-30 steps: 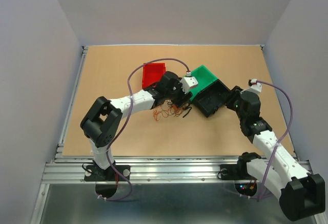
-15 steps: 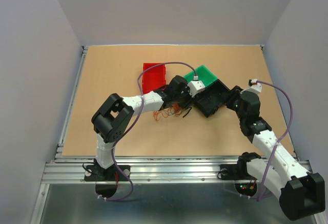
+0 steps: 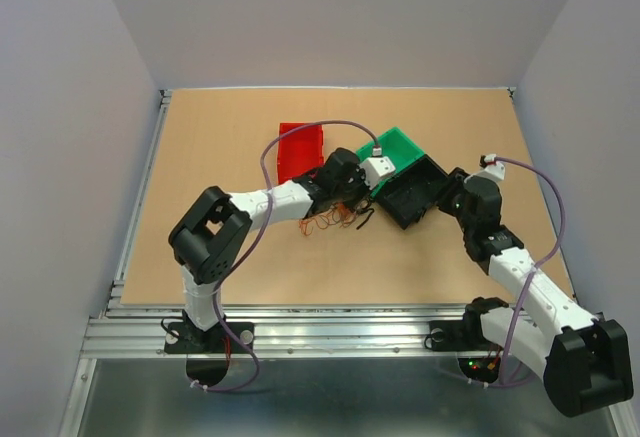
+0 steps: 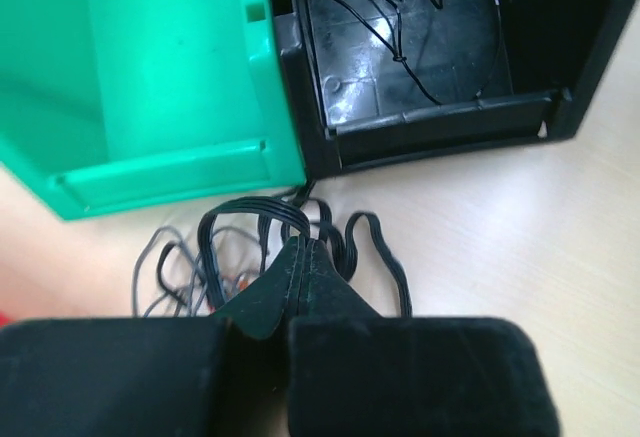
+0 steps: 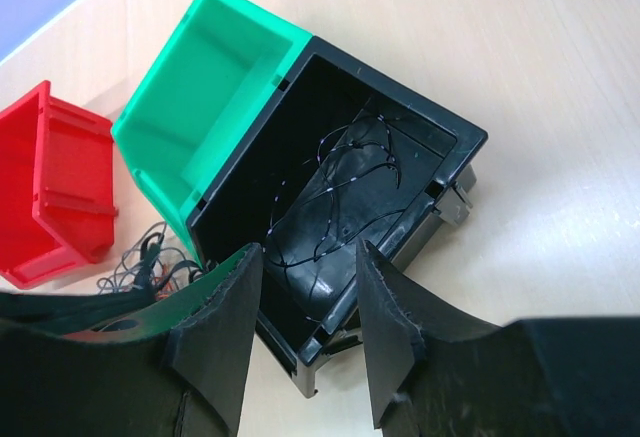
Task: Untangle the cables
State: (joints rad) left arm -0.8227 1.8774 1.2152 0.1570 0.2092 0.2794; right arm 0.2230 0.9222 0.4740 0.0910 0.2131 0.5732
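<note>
The cables (image 3: pixel 328 221) lie as a small tangle of black and orange-red wires on the table, in front of the green bin (image 3: pixel 397 147). In the left wrist view, looped black strands (image 4: pixel 245 213) run right up to my left gripper (image 4: pixel 302 247), whose jaws are pressed together on them; thinner grey and orange wires (image 4: pixel 168 273) trail to the left. My left gripper (image 3: pixel 356 207) sits low over the tangle. My right gripper (image 5: pixel 308 252) hangs open above the black bin (image 5: pixel 470 143), nothing between its fingers. Thin black wires (image 5: pixel 352 172) lie inside that bin.
Three bins stand together mid-table: a red bin (image 3: pixel 300 149) at the left, the green bin (image 5: pixel 200 87) and the black bin (image 3: pixel 416 193) touching each other. Lilac cables arc over both arms. A metal rail runs along the table's near edge (image 3: pixel 330 309).
My left gripper has gone from open to shut at the black strands, and its arm has shifted a little over the tangle. The right arm has barely moved.
</note>
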